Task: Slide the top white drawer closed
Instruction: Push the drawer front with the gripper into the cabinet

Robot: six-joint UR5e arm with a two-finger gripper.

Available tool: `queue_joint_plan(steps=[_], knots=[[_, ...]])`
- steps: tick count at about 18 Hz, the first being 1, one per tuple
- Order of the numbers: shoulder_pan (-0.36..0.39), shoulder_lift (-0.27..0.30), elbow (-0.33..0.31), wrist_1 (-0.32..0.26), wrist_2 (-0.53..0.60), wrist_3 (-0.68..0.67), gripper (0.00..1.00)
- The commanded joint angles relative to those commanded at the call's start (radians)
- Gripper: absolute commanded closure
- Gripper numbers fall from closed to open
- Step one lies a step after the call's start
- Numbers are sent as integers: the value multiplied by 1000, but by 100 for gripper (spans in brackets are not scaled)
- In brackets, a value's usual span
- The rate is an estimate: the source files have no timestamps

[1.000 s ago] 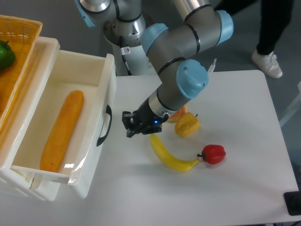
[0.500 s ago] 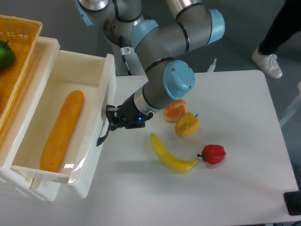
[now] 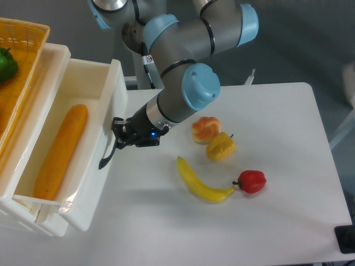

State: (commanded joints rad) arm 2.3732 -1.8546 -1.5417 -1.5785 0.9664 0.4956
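The top white drawer stands pulled out at the left, with a long orange vegetable lying inside. Its black curved handle faces the table. My gripper presses against the drawer front just above the handle. Its dark fingers look close together with nothing held, but the gap between them is too small to make out.
An orange wicker basket holding a green pepper sits on top of the cabinet at the upper left. On the white table lie a banana, a red pepper, a yellow pepper and a bread roll.
My gripper moved left from beside the banana to the drawer front. The drawer has slid left, partly into the cabinet, carrying the orange vegetable.
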Motion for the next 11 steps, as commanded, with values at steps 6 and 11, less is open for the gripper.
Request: queue_joint_plan(steps=[6,11], knots=[[-48,-6,0,3,0,-25,100],[-81,-6,-2,5,0,-46,100]])
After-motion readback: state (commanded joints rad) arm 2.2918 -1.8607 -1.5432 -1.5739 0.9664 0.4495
